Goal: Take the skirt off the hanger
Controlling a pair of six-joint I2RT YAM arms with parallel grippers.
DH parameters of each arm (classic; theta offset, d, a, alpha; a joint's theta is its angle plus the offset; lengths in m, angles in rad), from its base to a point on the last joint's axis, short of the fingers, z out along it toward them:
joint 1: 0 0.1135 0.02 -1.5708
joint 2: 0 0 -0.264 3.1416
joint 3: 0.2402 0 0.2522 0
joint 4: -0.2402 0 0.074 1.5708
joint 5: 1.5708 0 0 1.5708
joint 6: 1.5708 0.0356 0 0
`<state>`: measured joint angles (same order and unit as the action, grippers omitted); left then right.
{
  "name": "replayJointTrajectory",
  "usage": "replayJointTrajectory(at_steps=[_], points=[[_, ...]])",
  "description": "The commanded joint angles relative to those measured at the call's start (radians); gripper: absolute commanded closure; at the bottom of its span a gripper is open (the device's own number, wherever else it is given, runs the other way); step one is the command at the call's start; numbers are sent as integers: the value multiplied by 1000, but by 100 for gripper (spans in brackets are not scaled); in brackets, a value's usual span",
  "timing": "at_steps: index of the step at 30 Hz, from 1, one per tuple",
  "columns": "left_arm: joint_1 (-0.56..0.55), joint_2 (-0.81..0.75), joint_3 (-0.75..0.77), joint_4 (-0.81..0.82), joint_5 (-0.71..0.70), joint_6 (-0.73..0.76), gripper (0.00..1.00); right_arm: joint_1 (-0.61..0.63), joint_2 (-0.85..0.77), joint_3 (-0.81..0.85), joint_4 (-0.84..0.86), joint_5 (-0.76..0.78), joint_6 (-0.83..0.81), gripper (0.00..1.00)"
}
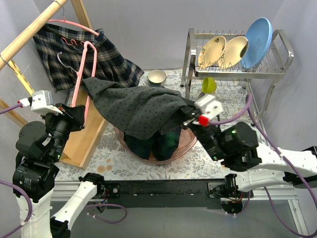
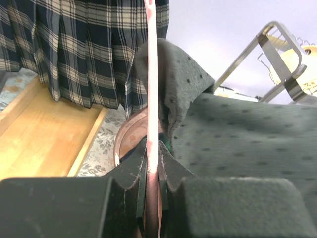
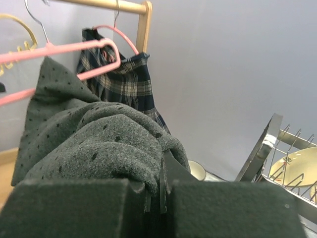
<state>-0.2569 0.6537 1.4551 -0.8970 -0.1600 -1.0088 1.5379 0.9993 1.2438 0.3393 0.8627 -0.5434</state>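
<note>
Left tool [image 1: 75, 108]: jaws nearly shut, only the thin pink bar of the hanger [image 1: 82, 74] between them. In the left wrist view the bar [image 2: 152, 74] runs straight up from between the fingers [image 2: 130, 181], which pinch it on both sides. Right tool [image 1: 186, 115]: jaws narrow, shut on a bunched fold at the right end of the skirt [image 1: 138, 109]. The right wrist view shows grey dotted cloth [image 3: 89, 144] heaped over the left finger and pressed into the slit between the two. The skirt is stretched in the air between the two tools, above the table [image 1: 111, 156] and over a pink basin [image 1: 191, 142] that has dark plaid cloth in it. The skirt's left corner rises to meet the hanger; in the right wrist view that corner peaks just under the pink bar [image 3: 64, 47]. Cannot tell whether a clip grips it there. The lower edge of the skirt droops toward the basin. Behind, a plaid skirt [image 1: 109, 59] hangs from a second pink hanger. A rack [image 1: 237, 64] with plates stands at the far right.
</note>
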Motion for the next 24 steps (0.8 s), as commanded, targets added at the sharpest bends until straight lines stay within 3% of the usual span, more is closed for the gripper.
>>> replayJointTrajectory(at_steps=[1, 13, 24], points=[[8, -5, 36, 78, -41, 19, 100, -15, 35, 82, 10, 35, -49, 99], [7, 1, 41, 93, -70, 41, 100, -39, 32, 140, 216, 102, -271, 99], [7, 1, 40, 93, -42, 26, 100, -51, 73, 129, 204, 61, -277, 99]])
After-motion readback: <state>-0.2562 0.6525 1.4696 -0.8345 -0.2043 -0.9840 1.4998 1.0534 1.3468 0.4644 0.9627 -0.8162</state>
